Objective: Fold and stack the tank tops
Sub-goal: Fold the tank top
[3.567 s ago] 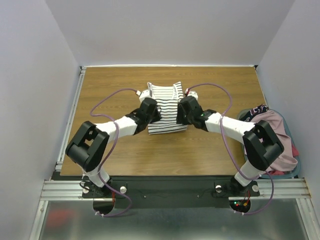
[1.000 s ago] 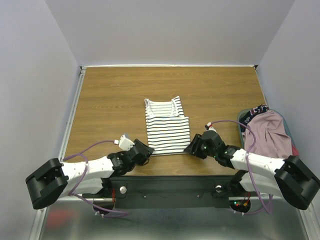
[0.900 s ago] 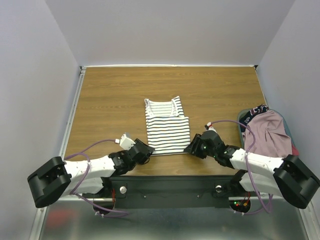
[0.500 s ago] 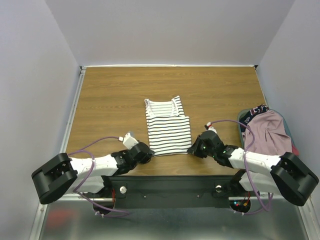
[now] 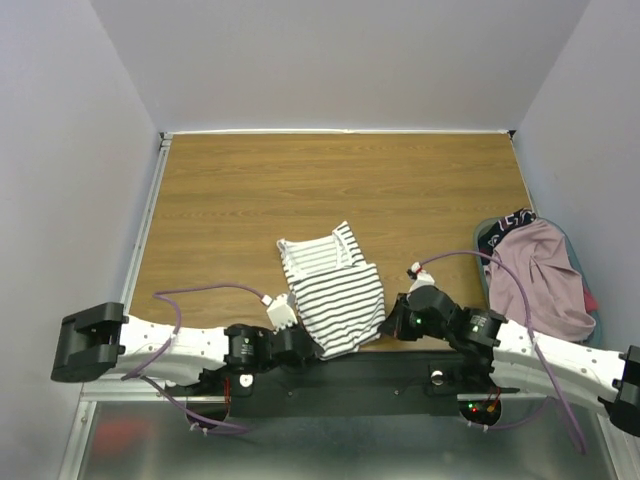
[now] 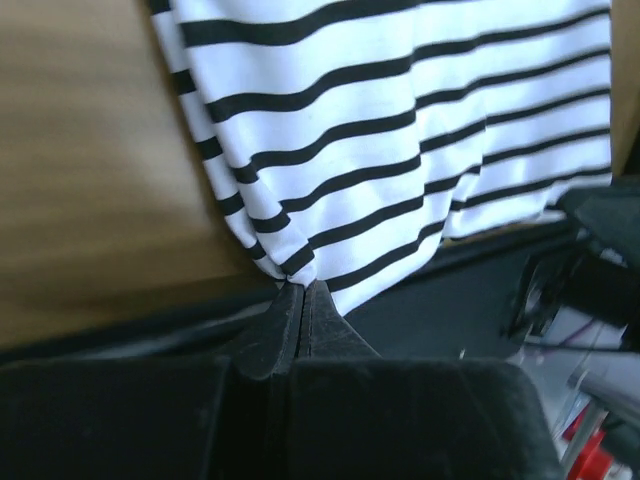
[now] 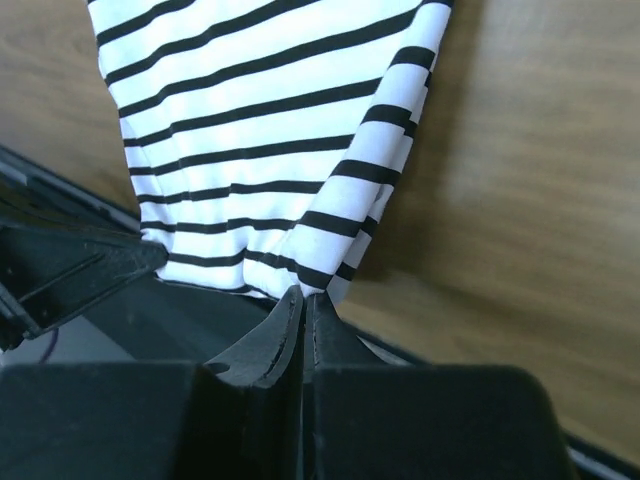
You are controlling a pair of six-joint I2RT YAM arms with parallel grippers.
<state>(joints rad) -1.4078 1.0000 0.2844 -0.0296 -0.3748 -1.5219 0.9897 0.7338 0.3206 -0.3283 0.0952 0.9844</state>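
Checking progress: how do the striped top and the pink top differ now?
The striped top lies on the table, its near corners pinched by the left gripper and right gripper; the pink top sits crumpled at right, untouched. The striped top is patterned, the pink top plain.

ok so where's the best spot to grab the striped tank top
The two near hem corners, from the table's near edge. The striped tank top lies mostly flat with that hem over the edge, so it can be pinched there, as the left end effector and right end effector do.
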